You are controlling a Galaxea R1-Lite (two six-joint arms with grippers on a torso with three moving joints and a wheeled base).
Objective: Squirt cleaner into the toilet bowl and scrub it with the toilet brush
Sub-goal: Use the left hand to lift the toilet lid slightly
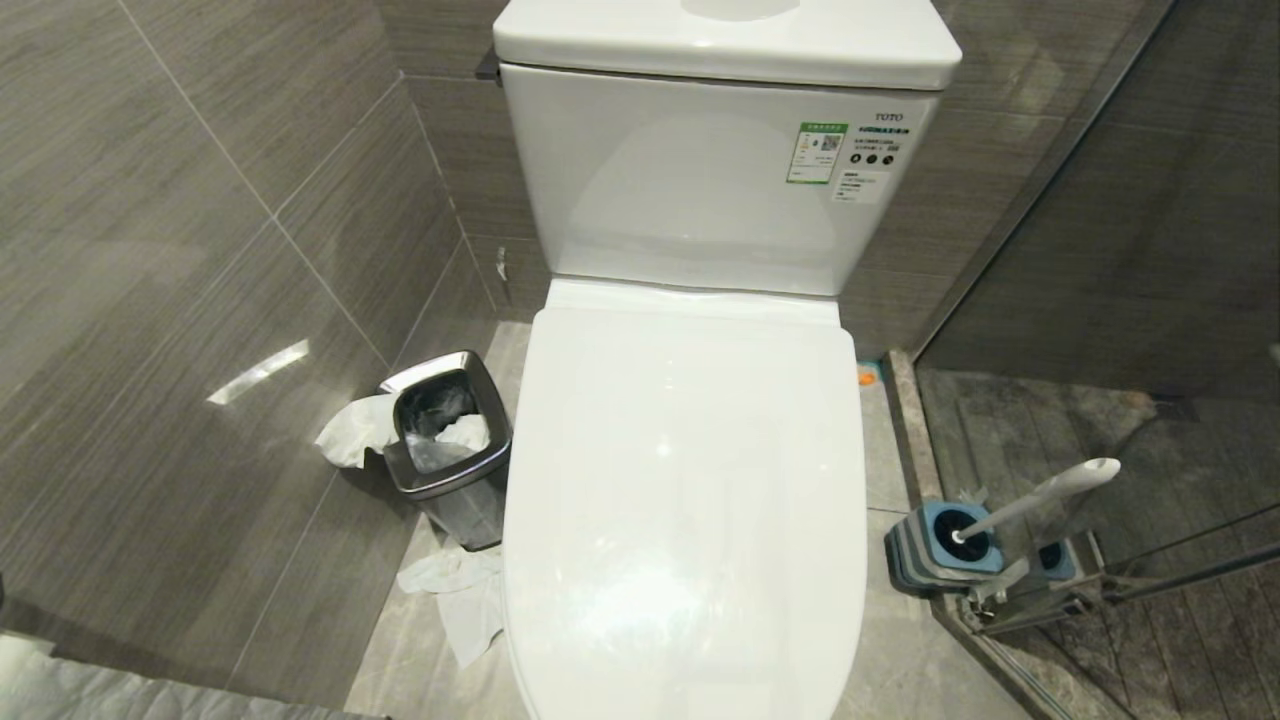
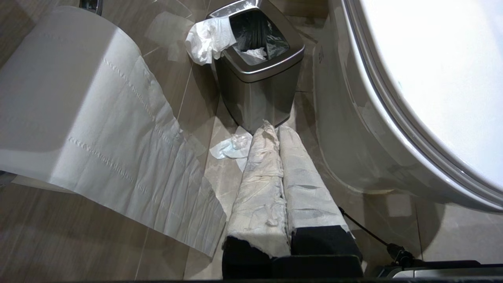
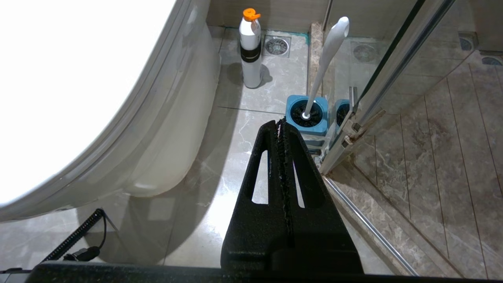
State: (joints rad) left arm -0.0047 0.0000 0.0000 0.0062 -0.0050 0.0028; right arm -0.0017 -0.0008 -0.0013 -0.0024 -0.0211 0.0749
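Against the grey tiled wall stands the toilet bowl [image 1: 685, 480], its white lid down flat over the seat and the cistern [image 1: 715, 170] rising behind it. Neither arm shows from the head camera. To the robot's right of the toilet, close to the glass shower door [image 1: 1150, 560], the toilet brush [image 1: 1040, 497] leans in its square blue-and-grey holder [image 1: 940, 550], the white handle tilting away toward the glass. On the other side a small steel bin [image 1: 445, 440] sits beside the bowl, with crumpled tissue [image 1: 355, 430] hanging over its rim and more paper [image 1: 460, 590] lying on the floor in front of it.

The right wrist camera shows a white bottle [image 3: 250, 51] with an orange cap — upright on the floor behind the brush holder, near the floor drain [image 3: 277, 46], just beside the toilet's base. The right tool [image 3: 279, 125] hangs low over the floor with its black fingers pressed together, holding nothing, its tip near the holder.

The left wrist camera shows a broad roll of toilet paper [image 2: 78, 110] with a long sheet trailing down. The left tool [image 2: 273, 127] — fingers wrapped in white material — is likewise closed and empty, its tip near the foot of the bin.
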